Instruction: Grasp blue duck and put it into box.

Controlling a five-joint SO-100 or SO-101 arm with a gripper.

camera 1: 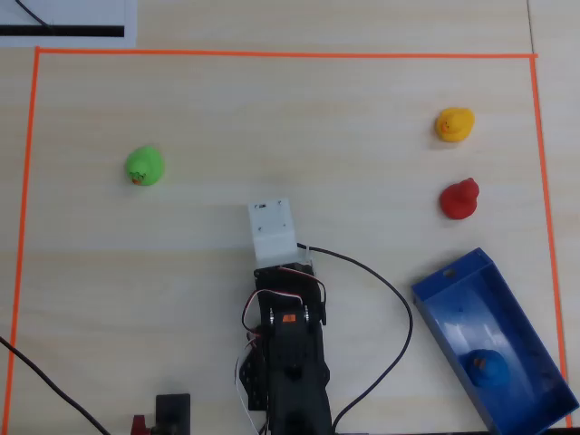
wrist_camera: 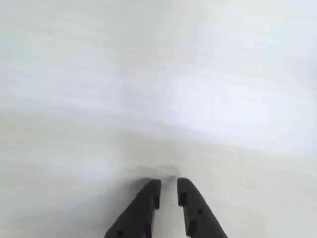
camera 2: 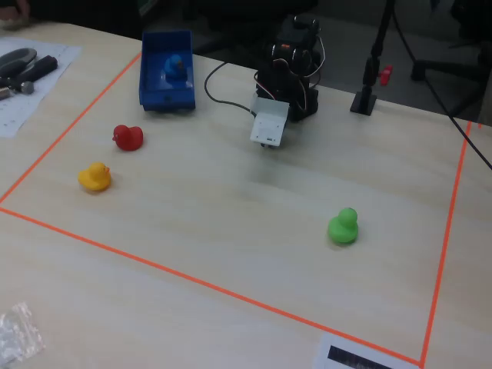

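Overhead view showed blue duck (camera 1: 485, 367) already lying inside box (camera 1: 453, 294) near the table's right front corner. Gripper (wrist_camera: 169, 186) empty, nearly closed. Task judged complete; nothing further needed.

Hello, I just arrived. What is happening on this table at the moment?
A small robot arm is sorting toy ducks inside an orange taped square. The blue duck already lies in the box, the dark-blue tray. The gripper holds nothing; in the wrist view its fingers are nearly together over bare table, apart from every duck. The green duck, the red duck and the yellow duck sit on the table outside the tray.
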